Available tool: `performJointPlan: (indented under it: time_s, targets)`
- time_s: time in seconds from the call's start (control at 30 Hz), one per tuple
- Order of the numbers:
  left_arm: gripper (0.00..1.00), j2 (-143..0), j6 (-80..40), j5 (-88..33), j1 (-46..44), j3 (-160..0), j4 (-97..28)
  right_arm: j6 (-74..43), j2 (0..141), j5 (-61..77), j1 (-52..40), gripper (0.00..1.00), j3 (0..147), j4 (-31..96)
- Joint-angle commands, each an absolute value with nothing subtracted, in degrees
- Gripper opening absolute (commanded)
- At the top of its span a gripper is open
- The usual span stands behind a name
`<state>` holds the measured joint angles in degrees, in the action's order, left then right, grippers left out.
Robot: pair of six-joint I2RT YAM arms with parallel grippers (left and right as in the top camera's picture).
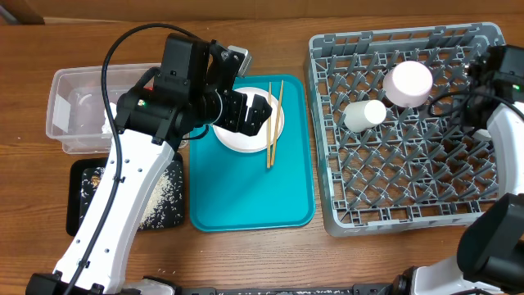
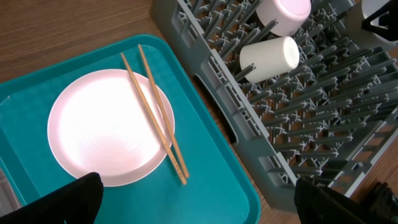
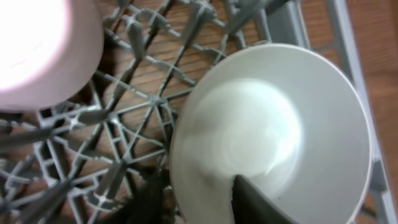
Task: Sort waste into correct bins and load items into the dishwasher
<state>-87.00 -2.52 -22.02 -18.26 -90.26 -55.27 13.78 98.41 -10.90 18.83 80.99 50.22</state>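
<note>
**Entry: chopsticks, one pair.**

- Place: they lie side by side across one side of the plate, which sits on the teal tray. Their near ends hang over the plate's rim above the tray.
- Left pincer: spread wide, nothing in it. It hovers over the tray, with only the dark fingertips showing at the bottom corners of my wrist view.
- Relation: the sticks lie ahead of this pincer, their near ends close to the middle of the gap between my fingers. Their long axis runs away from me at a slight slant, roughly square to the line my fingers close along. I judge that a short reach forward and down would catch both sticks across their width.
- Nearer arm: the left. The right is well apart, over the far side of the rack.
- Right pincer: one finger is inside the grey bowl, which stands in the rack. I cannot tell whether the pincer grips the rim.
- Also in rack: pink bowl; cup, lying tilted among the pegs.
</note>
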Motion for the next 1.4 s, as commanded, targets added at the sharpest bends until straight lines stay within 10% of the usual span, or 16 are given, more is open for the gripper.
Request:
performJointPlan:
  time_s: [0.0,1.37]
  targets:
    - [1.00,-86.6,-1.3,-21.9,-18.0,-91.2,-55.3,13.2,97.1,-6.3,19.4,0.25,81.4,50.0]
    - [1.00,-86.6,-1.3,-21.9,-18.0,-91.2,-55.3,13.2,98.1,-7.0,19.4,0.07,80.8,49.8]
